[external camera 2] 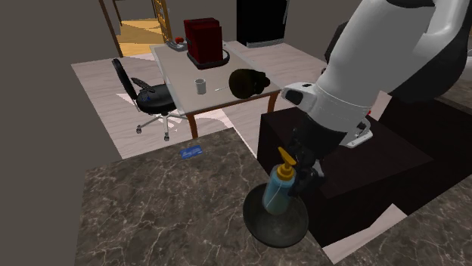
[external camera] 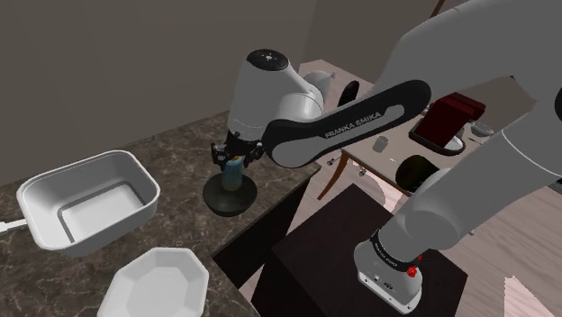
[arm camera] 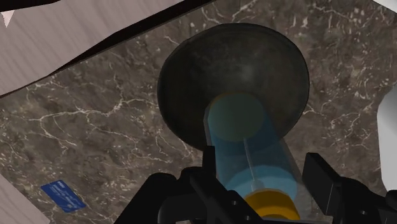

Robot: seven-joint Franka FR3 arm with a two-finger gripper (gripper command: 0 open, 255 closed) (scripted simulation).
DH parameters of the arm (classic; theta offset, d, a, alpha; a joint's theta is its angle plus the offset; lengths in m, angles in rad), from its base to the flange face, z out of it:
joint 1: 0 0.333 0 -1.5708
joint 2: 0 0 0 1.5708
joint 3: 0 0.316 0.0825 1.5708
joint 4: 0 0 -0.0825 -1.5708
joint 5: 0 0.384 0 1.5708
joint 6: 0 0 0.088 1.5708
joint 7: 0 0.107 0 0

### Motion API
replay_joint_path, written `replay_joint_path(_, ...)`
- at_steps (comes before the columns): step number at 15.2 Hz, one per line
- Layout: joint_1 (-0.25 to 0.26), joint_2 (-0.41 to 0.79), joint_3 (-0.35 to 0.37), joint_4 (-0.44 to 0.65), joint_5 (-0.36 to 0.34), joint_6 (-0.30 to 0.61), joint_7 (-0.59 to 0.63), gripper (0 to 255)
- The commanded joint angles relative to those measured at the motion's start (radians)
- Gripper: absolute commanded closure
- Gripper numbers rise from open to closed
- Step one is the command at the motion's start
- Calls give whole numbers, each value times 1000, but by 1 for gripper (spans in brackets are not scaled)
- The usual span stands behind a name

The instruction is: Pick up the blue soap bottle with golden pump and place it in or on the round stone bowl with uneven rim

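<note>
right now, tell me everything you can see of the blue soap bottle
The soap bottle is a translucent light-blue cylinder with a golden pump on top and a thin tube showing inside. It leans, base down over the dark round bowl on the dark marbled counter. The black claw sits around its pump end. Whether the claw grips it, or the base touches the bowl, I cannot tell.

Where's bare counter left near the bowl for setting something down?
Bare marble lies between the dark bowl and the white tub, and between the bowl and the blue card. Crowded: the bowl itself, with the soap bottle and gripper over it.
</note>
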Motion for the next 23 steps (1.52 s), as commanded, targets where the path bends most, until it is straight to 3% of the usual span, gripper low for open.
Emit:
replay_joint_path(1, -6, 21, 5, -10, -22, 27, 18, 255)
replay_joint_path(3, -13, 48, 11, -21, -53, 60, 45, 255)
replay_joint_path(11, -12, 48, 10, -21, -53, 60, 45, 255)
replay_joint_path(12, -12, 48, 10, -21, -53, 60, 45, 0)
replay_joint_path(17, -12, 48, 10, -21, -53, 60, 45, 0)
replay_joint_path(20, 13, -51, -2, -6, 44, -37, -24, 0)
replay_joint_path(23, 23, -74, -9, 1, 62, -64, -37, 0)
